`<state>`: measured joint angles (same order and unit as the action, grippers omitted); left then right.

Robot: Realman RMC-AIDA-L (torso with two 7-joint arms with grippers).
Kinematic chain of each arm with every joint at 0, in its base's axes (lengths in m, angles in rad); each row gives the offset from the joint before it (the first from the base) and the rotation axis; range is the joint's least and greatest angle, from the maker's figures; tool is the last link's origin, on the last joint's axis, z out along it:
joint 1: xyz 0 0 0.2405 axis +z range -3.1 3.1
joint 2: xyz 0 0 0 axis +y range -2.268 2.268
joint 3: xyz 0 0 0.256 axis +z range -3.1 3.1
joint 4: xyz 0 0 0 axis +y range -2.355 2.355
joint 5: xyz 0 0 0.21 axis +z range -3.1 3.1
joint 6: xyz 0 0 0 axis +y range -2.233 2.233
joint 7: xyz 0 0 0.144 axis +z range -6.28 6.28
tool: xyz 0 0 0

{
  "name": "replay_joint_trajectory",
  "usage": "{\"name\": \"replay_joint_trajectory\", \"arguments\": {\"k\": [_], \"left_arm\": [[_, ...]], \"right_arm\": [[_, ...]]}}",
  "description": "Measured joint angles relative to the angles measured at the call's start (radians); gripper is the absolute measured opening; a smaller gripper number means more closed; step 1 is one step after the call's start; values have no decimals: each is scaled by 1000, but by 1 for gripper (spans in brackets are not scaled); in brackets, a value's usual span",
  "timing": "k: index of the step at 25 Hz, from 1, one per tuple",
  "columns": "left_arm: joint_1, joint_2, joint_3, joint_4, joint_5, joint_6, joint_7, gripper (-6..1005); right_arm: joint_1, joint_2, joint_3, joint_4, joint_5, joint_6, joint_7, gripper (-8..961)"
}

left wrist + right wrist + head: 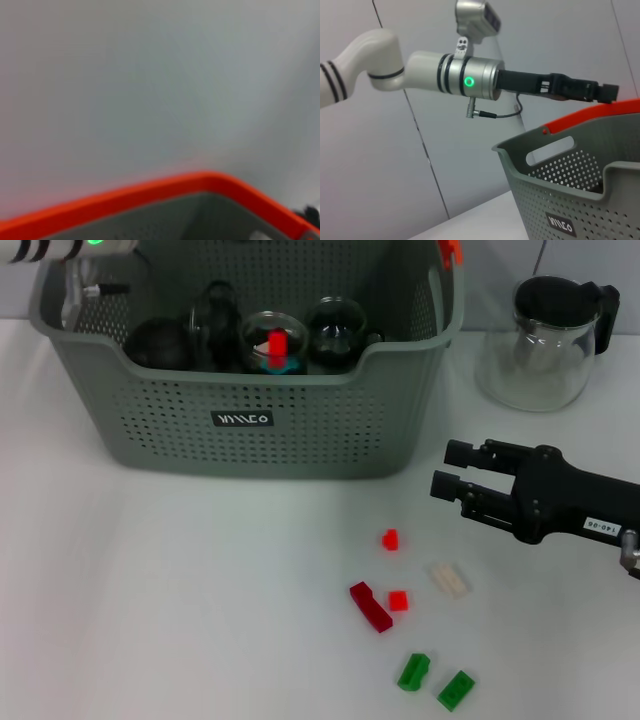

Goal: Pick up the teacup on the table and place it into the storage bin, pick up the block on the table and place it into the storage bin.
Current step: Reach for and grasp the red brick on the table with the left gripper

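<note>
The grey perforated storage bin (330, 445) stands at the back of the table, and the right wrist view shows its wall (555, 200) too. Inside it lie glass teacups (336, 332) and a red block (276, 346) in another cup. Several blocks lie loose on the table: two small red ones (390, 539), a long dark red one (370, 606), a cream one (450, 579) and two green ones (413, 672). My right gripper (449, 469) hovers open and empty to the right of the red blocks. My left gripper (607, 92) reaches over the bin's orange handle (150, 192).
A glass teapot (545, 340) with a black lid and handle stands at the back right, beyond my right arm. The white left arm (60, 250) crosses the bin's back left corner.
</note>
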<state>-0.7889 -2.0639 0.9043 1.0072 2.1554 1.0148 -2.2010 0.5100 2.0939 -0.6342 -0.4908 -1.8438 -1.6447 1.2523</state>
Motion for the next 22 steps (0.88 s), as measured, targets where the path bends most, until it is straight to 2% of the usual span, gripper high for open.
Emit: {"name": "replay_joint_trajectory", "arguments": {"k": [2,5,7,9,12,15,18,22], "left_arm": [[46,-32,1,74,3,-20,-5,568],[113,-58,-5,168,-3,19,-36,598],[153,-62,-26,199,-69,81,-39,618],[212,-59,-67,198,-241,221,45,614],[298,-62,-143,140,-495,439,261,604],[361,-64,-208,57,-593,601,408,592],[394,-58,-269,-62,-576,756,552,580],[429,-69,-270,-125,-408,826,720,564]], "right_arm": [[-2,0,1,0,0,0,-3,548],[-1,0,2,0,0,0,-5,548],[1,0,2,1,0,1,-5,548],[3,0,2,1,0,1,-5,548],[5,0,2,2,0,2,-4,548],[4,-1,2,2,0,-2,-2,548],[1,-2,2,2,0,-7,-3,547],[-1,-3,-5,1,-2,-12,-1,547]]}}
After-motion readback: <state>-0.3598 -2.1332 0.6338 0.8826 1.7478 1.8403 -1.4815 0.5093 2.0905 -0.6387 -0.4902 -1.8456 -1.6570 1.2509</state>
